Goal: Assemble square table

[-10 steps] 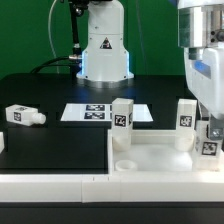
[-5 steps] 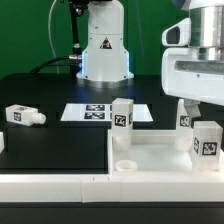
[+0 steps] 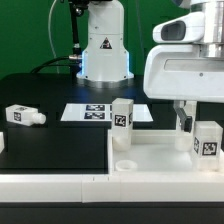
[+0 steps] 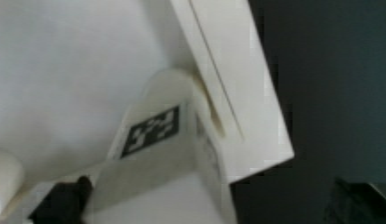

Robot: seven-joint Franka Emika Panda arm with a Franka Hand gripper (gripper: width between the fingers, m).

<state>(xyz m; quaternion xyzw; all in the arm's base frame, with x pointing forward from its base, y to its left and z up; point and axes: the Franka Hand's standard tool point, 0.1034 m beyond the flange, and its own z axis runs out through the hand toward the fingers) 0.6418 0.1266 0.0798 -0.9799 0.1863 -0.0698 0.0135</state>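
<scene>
White plastic square slab (image 3: 160, 152) w/ raised rim lies on black worktop (image 3: 50, 150) at front, three short white tagged legs upright in its corner sockets. Claw (image 3: 186, 117) spread, empty, above right-hand leg (image 3: 207, 139). Fourth leg (image 3: 24, 116) lies well apart at exterior view's left: prob. after another turn of right-hand leg; grip mid-shaft, carry upright, seat straight into the free socket.

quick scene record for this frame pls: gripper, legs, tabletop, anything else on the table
gripper: open, holding nothing, at the tabletop's near right corner in the exterior view
tabletop: lying flat, rim up
legs upright on tabletop: three; one near the far left corner, one at the near right, one partly hidden behind the gripper
loose leg: lying on its side on the black table, at the exterior view's left
marker board: flat on the table behind the tabletop
</scene>
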